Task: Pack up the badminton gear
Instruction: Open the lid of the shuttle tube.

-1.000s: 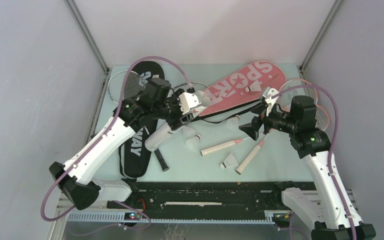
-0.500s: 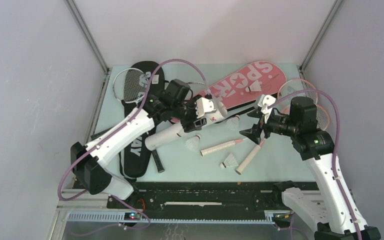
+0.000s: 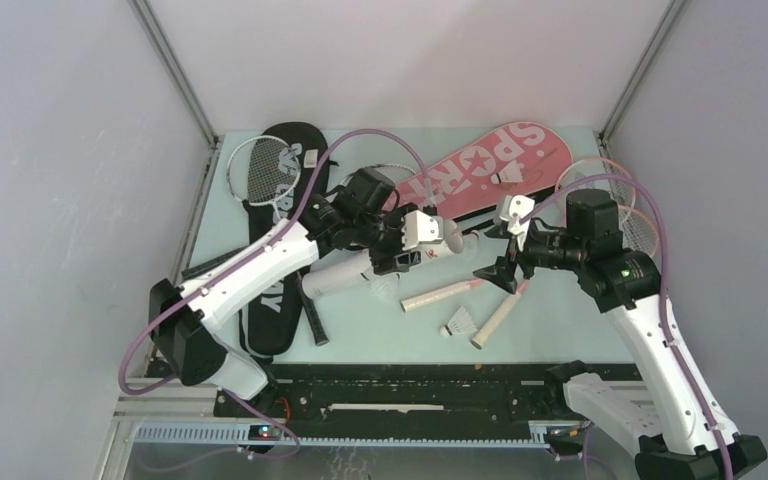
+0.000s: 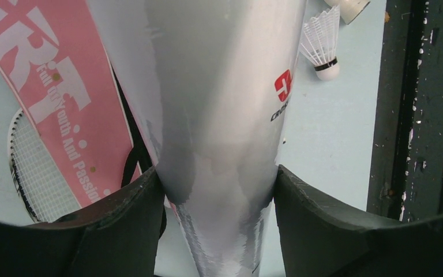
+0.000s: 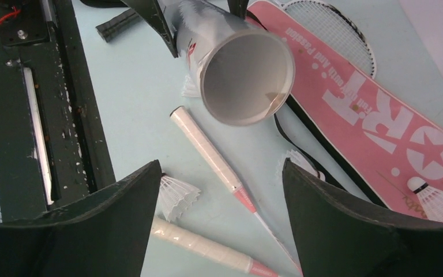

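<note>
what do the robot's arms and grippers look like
The left arm and right arm both have white links with black joints and bases. A purple cable loops along each. The left gripper and right gripper have thick, matte black, wedge-shaped fingers, with a white block behind them.

This looks like a robot test cell in a lab. Plain pale walls (image 3: 60, 200) close off the left, back and right of the frame. Bare aluminium posts (image 3: 173, 72) join them, running out to the upper corners. A pale blue-green bench (image 3: 560, 325) fills the middle. Along the lower edge a black mounting rail (image 3: 410, 385) carries two white robot arms (image 3: 258, 266) trailing purple cables (image 3: 365, 133). Below it is a slotted metal cable tray (image 3: 190, 432) with small lit indicator lights (image 3: 265, 432).
</note>
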Robot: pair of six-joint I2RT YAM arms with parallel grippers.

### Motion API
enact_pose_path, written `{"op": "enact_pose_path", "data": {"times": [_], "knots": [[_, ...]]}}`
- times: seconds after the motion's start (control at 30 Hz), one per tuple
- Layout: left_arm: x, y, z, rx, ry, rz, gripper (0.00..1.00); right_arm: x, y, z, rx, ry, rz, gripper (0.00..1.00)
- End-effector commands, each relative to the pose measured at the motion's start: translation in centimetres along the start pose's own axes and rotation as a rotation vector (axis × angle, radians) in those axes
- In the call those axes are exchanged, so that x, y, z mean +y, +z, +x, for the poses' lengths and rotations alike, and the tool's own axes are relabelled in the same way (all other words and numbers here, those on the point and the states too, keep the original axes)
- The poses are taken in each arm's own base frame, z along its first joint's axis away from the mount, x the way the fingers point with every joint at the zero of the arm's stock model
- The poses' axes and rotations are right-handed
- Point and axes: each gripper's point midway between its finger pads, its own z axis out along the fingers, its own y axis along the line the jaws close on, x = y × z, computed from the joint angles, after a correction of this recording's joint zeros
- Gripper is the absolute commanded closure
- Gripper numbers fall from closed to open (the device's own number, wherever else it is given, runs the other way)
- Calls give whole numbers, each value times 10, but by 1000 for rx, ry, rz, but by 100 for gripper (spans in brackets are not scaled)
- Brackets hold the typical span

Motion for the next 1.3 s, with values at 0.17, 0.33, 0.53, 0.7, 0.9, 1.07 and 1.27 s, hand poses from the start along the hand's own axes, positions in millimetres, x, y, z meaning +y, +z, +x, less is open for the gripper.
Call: {"op": "enact_pose_path", "data": {"times": [0.17, 0.33, 0.53, 0.7, 0.9, 1.07, 1.27], "knots": [[-13, -11, -24, -83, 63, 28, 93, 3, 13, -23, -100, 94, -60, 0], [-25, -12, -24, -116, 75, 52, 93, 10, 26, -27, -133, 155, -146, 0], [-35, -12, -25, -130, 86, 76, 92, 18, 37, -23, -116, 150, -197, 0], [-40, -9, -25, -134, 91, 88, 91, 21, 45, -23, -111, 146, -217, 0], [-40, -7, -27, -145, 82, 86, 89, 25, 52, -20, -94, 145, -243, 12], [-39, -7, -27, -152, 83, 74, 83, 25, 52, -19, -90, 142, -236, 36], [-36, -9, -19, -150, 95, 27, 55, 14, 49, -19, -80, 145, -162, 52]]}}
